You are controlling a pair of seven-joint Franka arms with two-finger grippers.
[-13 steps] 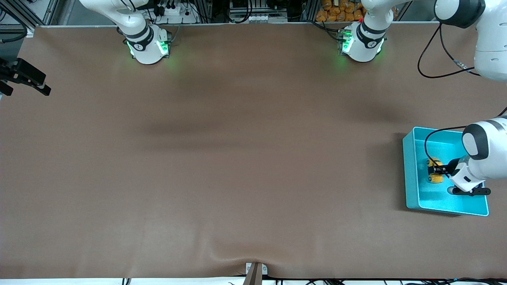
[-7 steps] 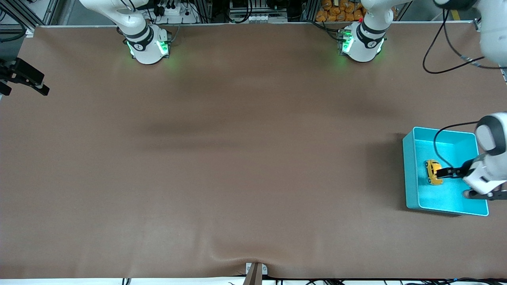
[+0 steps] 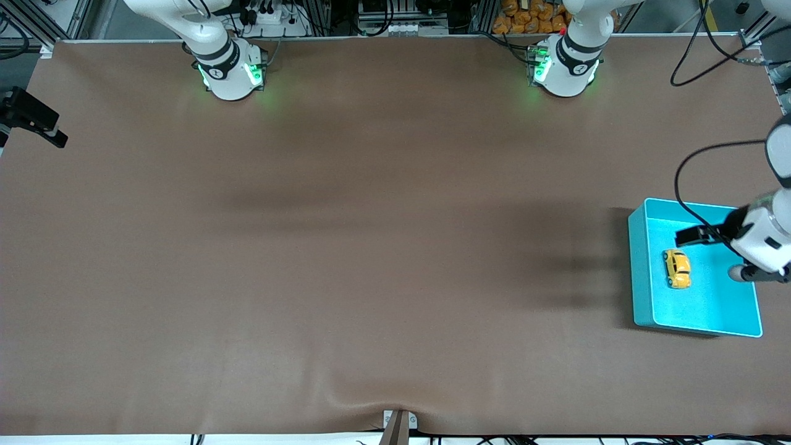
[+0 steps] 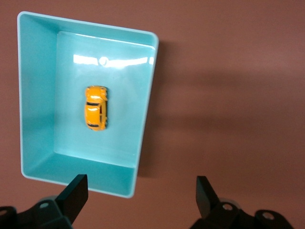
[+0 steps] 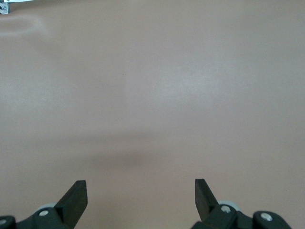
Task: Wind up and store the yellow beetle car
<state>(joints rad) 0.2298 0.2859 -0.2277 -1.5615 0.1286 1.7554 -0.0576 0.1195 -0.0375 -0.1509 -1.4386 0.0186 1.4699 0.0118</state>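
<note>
Here the yellow beetle car [image 3: 677,269] lies on the floor of the teal bin [image 3: 641,272], which sits on the table [image 3: 371,247] close to the edge at the left arm's end, somewhat nearer the front camera than the table's middle line. The car rests on its wheels, apart from every wall and nearest the wall that faces the table's middle. Its long axis runs roughly from the front-camera edge toward the robots' edge, parallel to that wall.

The left gripper [image 3: 683,236] hangs in the air over the part of the bin toward the robots' edge. Its fingers are spread wide and hold nothing. In the left wrist view the car [image 4: 96,108] shows whole on the bin floor [image 4: 119,129], clear of both fingertips [image 4: 75,191]. From the gripper the car therefore lies downward and toward the front-camera edge. The left arm is by far the nearer of the two.

The right gripper [image 3: 37,127] waits over the table's corner at the right arm's end toward the robots' edge; its fingers [image 5: 76,195] also stand wide apart over bare table.

Judged from this layout, the storing step appears done, and any coming move is likely a plain withdrawal of the left arm away from the bin, with the car left as it lies.
</note>
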